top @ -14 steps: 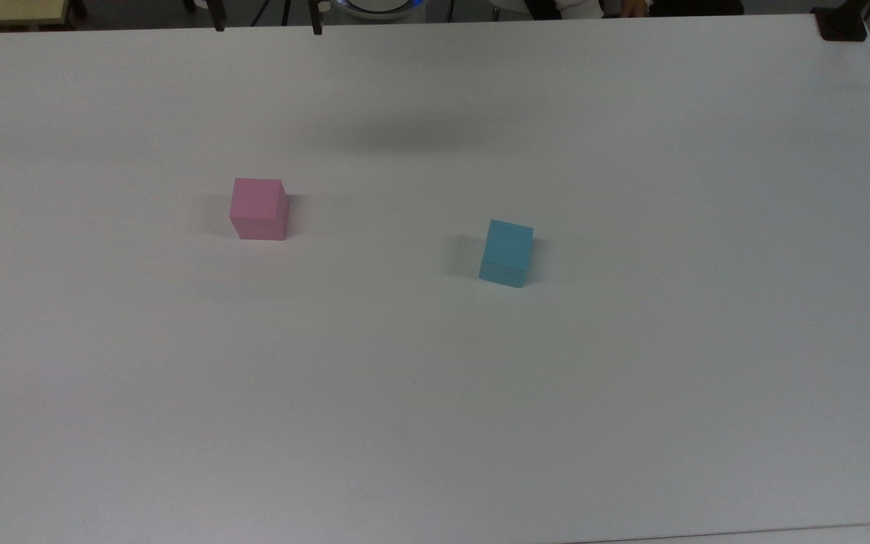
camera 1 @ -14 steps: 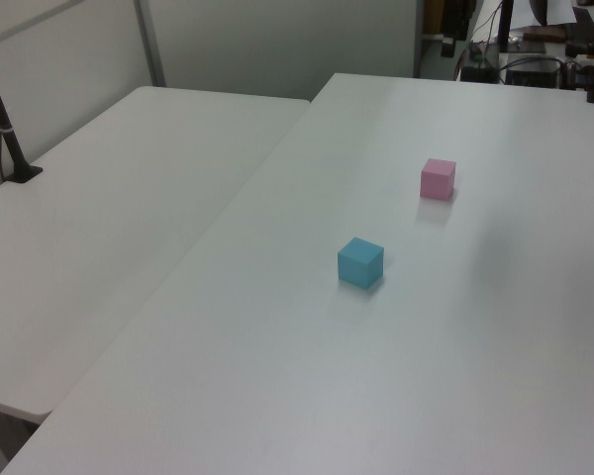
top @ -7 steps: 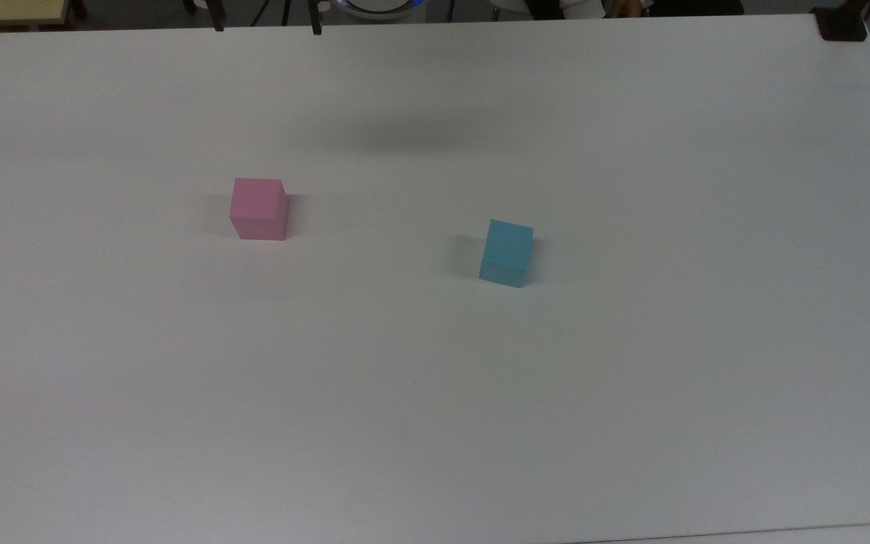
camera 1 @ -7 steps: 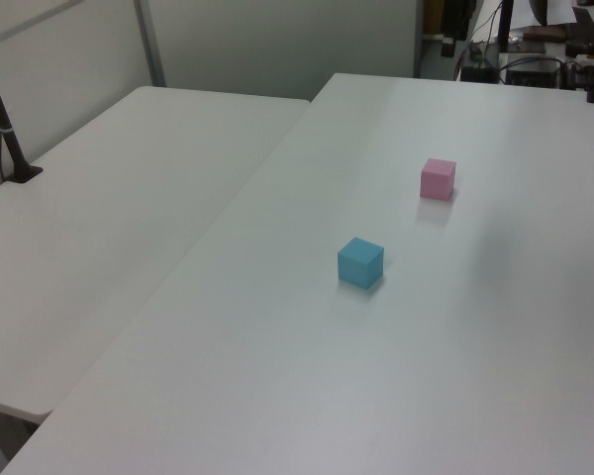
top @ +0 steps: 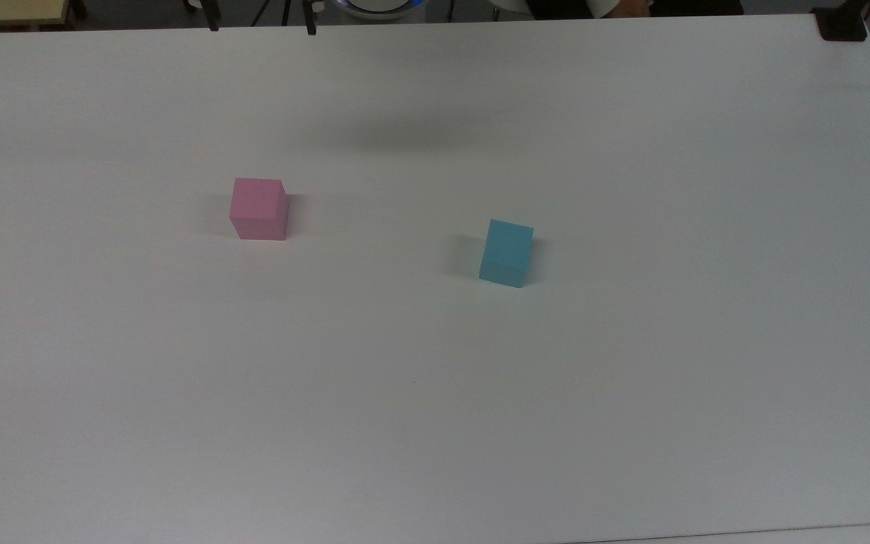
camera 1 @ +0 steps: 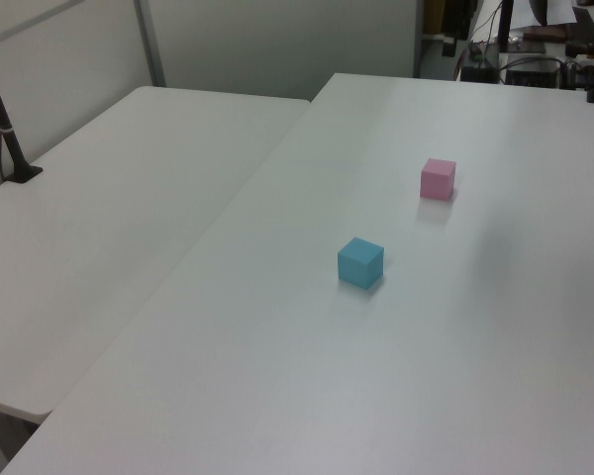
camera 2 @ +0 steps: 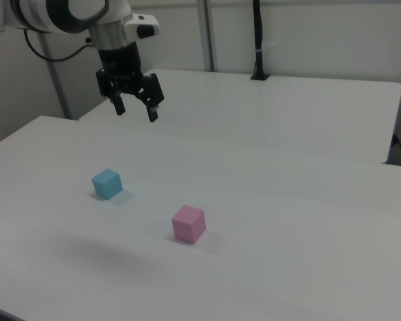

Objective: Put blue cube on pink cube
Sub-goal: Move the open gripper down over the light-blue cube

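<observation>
A: Starting with the top view, what is lying on the counter (top: 631, 378)?

B: The pink cube (top: 258, 209) is sitting toward the top view's left and the blue cube (top: 507, 253) toward the top view's right, well apart, each resting flat on the white surface. Nothing is touching either one, so I am judging the task to be at its opening step, the reach for the blue cube not yet made

A: And the left view?

B: The blue cube (camera 1: 360, 263) is sitting nearer the camera, the pink cube (camera 1: 438, 179) farther back and toward the left view's right. Both are standing alone on the counter (camera 1: 307, 376), with a second table adjoining on the left view's left

A: Where is the arm in the right view?

B: The end effector (camera 2: 136, 108) is hanging high above the counter (camera 2: 307, 221), fingers pointing down and spread wide, gripping nothing and touching nothing. The blue cube (camera 2: 107, 184) is lying below it, a little toward the right view's left, and the pink cube (camera 2: 188, 223) is sitting nearer the camera

A: So what is the next move asking for?

B: Coming down over the blue cube, squaring the spread fingers to two opposite faces, closing, then lifting it across to set it on the pink cube
</observation>
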`<control>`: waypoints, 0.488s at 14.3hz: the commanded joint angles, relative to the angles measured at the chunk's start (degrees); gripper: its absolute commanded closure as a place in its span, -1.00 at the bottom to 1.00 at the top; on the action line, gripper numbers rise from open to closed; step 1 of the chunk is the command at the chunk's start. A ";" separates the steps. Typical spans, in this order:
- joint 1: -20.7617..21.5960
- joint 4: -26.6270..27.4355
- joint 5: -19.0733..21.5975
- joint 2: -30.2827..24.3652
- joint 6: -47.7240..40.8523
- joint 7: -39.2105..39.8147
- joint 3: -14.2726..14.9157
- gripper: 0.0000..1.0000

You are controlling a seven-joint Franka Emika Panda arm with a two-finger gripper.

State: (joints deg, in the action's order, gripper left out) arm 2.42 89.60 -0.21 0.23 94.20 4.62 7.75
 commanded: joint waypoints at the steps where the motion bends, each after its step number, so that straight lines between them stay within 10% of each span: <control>1: 3.63 3.55 -0.49 -0.76 0.64 0.83 -0.80 -1.00; 7: 11.72 7.96 1.00 5.47 14.69 -16.99 -2.21 -0.95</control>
State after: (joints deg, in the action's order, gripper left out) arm 10.68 96.24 -0.07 1.80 103.25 -2.97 5.83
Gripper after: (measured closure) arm 0.018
